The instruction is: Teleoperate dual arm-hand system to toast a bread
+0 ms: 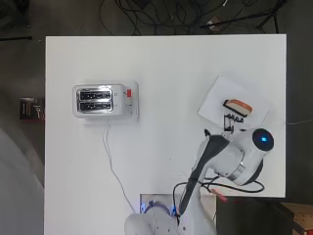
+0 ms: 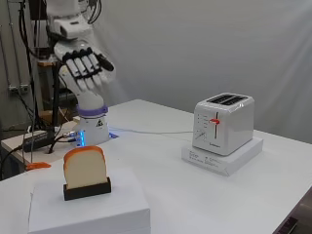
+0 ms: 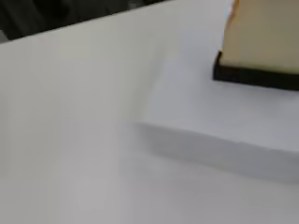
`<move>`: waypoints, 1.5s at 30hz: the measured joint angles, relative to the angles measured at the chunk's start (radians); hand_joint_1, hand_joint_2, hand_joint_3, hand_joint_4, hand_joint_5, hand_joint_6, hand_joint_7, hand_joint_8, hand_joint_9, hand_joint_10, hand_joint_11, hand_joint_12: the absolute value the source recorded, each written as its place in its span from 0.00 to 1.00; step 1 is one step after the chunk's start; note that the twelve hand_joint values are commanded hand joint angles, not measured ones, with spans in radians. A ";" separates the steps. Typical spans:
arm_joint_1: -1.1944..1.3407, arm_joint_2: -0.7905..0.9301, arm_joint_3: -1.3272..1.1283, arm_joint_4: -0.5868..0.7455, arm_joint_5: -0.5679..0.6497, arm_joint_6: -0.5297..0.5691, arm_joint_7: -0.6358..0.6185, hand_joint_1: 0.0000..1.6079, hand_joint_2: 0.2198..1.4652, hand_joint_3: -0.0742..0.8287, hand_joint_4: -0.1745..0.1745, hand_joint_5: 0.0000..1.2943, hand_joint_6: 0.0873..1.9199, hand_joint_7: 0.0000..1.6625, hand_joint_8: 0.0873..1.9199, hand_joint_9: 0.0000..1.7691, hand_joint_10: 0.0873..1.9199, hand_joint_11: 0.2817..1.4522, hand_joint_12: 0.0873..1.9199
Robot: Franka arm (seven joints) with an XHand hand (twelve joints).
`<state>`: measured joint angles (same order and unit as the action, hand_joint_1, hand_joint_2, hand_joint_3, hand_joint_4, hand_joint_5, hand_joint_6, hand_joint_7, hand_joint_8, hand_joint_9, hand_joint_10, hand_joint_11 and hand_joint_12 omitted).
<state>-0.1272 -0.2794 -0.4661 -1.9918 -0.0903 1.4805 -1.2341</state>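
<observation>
The hand [image 2: 84, 67] hangs in the air above the desk [image 1: 166, 73], fingers straight and spread, holding nothing. One slice of bread [image 2: 85, 167] stands upright on edge in one black holder [image 2: 87, 189], on a white block [image 2: 92, 207] near the arm's side of the desk, its broad face toward the side camera. One white toaster [image 2: 223, 122] with two top slots sits well apart on a second white block [image 2: 224, 157], its cord [image 1: 111, 161] trailing across the desk. Nothing lies between bread and toaster.
</observation>
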 joint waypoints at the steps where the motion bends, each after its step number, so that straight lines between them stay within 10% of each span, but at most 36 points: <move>1: 0.012 0.057 -0.046 0.013 -0.019 -0.003 0.011 0.14 0.66 0.07 0.58 0.24 0.00 0.23 0.00 0.27 0.00 0.14 0.00; 6: 0.337 0.143 -0.405 0.092 -0.130 -0.013 0.066 0.12 0.69 0.09 0.61 0.25 0.00 0.26 0.00 0.29 0.00 0.16 0.00; 15: 1.311 -0.286 -1.162 0.232 -0.353 0.016 0.147 0.14 0.74 0.09 0.48 0.23 0.00 0.28 0.00 0.31 0.00 0.18 0.00; 28: 1.560 -0.452 -1.398 0.350 -0.474 0.018 0.291 0.17 0.74 0.08 0.58 0.30 0.00 0.32 0.00 0.36 0.00 0.20 0.00; 30: 1.581 -0.467 -1.419 0.360 -0.476 0.004 0.290 0.55 0.76 0.10 0.46 0.48 0.43 0.50 0.31 0.60 0.00 0.36 0.03; 32: 1.579 -0.475 -1.421 0.365 -0.470 0.005 0.285 0.71 0.75 0.09 0.29 0.56 0.59 0.61 0.41 0.75 0.00 0.38 0.23; 37: 1.556 -0.510 -1.403 0.374 -0.416 0.020 0.308 0.76 0.78 0.08 0.03 0.51 0.68 0.61 0.52 0.79 0.00 0.32 0.29; 40: 1.522 -0.501 -1.334 0.357 -0.439 0.023 0.301 0.75 0.81 0.08 0.00 0.46 0.71 0.58 0.58 0.78 0.00 0.36 0.18; 45: 1.420 -0.492 -1.077 0.316 -0.452 0.023 0.270 0.73 0.84 0.08 0.03 0.42 0.75 0.53 0.66 0.78 0.00 0.35 0.30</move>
<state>1.2932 -0.7715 -1.5433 -1.6759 -0.5427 1.5031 -0.9645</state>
